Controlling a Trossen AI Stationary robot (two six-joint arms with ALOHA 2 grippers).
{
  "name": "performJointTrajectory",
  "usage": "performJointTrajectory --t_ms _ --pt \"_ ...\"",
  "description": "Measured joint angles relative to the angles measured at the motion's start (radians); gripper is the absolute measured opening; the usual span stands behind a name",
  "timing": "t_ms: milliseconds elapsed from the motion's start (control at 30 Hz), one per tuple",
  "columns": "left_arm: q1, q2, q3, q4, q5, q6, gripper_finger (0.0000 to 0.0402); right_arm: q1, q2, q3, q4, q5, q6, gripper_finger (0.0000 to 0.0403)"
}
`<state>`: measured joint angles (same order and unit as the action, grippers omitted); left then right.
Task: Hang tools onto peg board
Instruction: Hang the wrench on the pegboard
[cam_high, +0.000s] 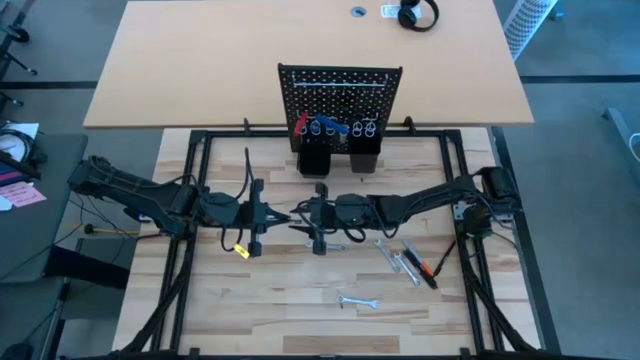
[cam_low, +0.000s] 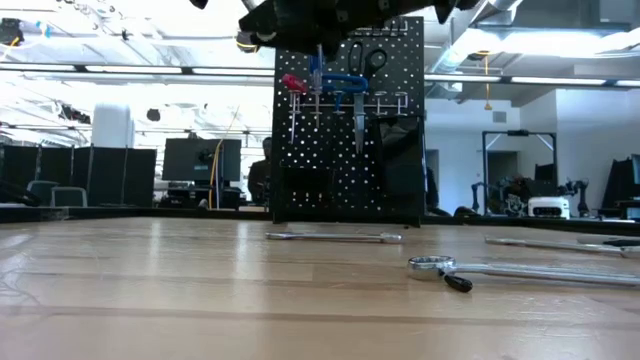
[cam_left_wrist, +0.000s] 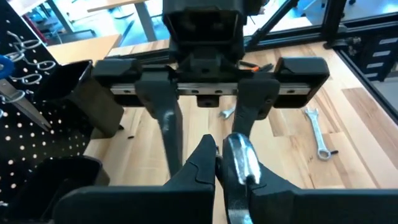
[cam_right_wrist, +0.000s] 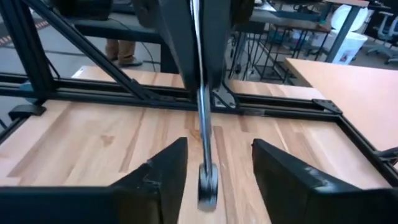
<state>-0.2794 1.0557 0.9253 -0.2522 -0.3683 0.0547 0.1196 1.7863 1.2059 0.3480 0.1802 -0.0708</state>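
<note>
Above pale wooden table (cam_high: 250, 310), mid-frame, grip slim silver metal wrench (cam_right_wrist: 205, 143) clenched in left tool (cam_left_wrist: 217, 165). Shut spread-open right tool (cam_right_wrist: 217, 155), astride its free end, squarely before releasing left. Then aim for black perforated peg board (cam_high: 340, 85), upper centre.

- Bare counter (cam_high: 270, 300) lies open near the front edge.
- Loose wrenches (cam_high: 400, 262) clutter the right side.
- The peg board (cam_high: 340, 95) blocks the back centre.
</note>
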Motion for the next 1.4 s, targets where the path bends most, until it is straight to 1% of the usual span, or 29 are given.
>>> performJointTrajectory --t_ms 33,100,267,400,533,633,700,833,900,1000,1067,1100,1167,1200,1267,1300,1400 --pt "0.000 0.000 0.000 0.001 0.000 0.000 0.0000 0.000 0.000 0.012 -0.017 0.000 0.000 0.0180" --pt "0.000 0.000 0.000 0.001 0.000 0.000 0.0000 0.001 0.000 0.037 -0.054 0.000 0.000 0.0148" --pt "0.000 0.000 0.000 -0.002 0.001 0.000 0.0000 0.005 0.000 0.052 -0.103 0.000 -0.005 0.0031" --pt "0.000 0.000 0.000 0.001 -0.003 0.020 0.0006 0.004 0.000 0.052 -0.105 0.001 -0.005 0.0026" --pt "0.000 -0.014 0.000 -0.025 -0.029 0.046 0.0041 -0.003 0.000 0.047 -0.099 0.002 0.024 0.0026" --pt "0.000 -0.064 0.000 -0.101 -0.088 0.026 0.0074 -0.016 0.002 0.022 -0.014 0.002 0.042 0.0026" --pt "0.000 -0.102 0.000 -0.192 -0.136 -0.015 0.0091 -0.034 0.002 0.005 0.051 0.002 0.065 0.0026" --pt "0.000 -0.182 -0.002 -0.340 -0.213 -0.126 0.0108 -0.089 0.002 -0.003 0.093 0.001 0.130 0.0026" --pt "0.000 -0.220 -0.025 -0.348 -0.251 -0.156 0.0110 -0.116 0.002 -0.003 0.151 0.002 0.148 0.0026" --pt "0.000 -0.264 -0.063 -0.335 -0.292 -0.139 0.0111 -0.151 -0.004 -0.003 0.257 -0.014 0.167 0.0026" --pt "0.002 -0.284 -0.090 -0.279 -0.316 -0.080 0.0111 -0.169 -0.014 -0.003 0.299 -0.059 0.180 0.0026" --pt "0.002 -0.292 -0.112 -0.223 -0.327 -0.036 0.0111 -0.174 -0.015 -0.002 0.323 -0.082 0.179 0.0026" --pt "0.002 -0.301 -0.170 -0.063 -0.330 0.068 0.0111 -0.173 -0.017 -0.002 0.351 -0.110 0.175 0.0026" --pt "0.003 -0.301 -0.209 0.037 -0.314 0.127 0.0111 -0.169 -0.016 -0.002 0.364 -0.124 0.173 0.0026" --pt "0.018 -0.299 -0.301 0.284 -0.245 0.257 0.0111 -0.159 -0.016 -0.002 0.392 -0.160 0.171 0.0026" --pt "0.033 -0.298 -0.348 0.413 -0.192 0.305 0.0111 -0.153 -0.016 -0.002 0.409 -0.178 0.170 0.0026" --pt "0.081 -0.290 -0.458 0.770 -0.079 0.382 0.0111 -0.132 -0.016 -0.002 0.425 -0.195 0.144 0.0026"
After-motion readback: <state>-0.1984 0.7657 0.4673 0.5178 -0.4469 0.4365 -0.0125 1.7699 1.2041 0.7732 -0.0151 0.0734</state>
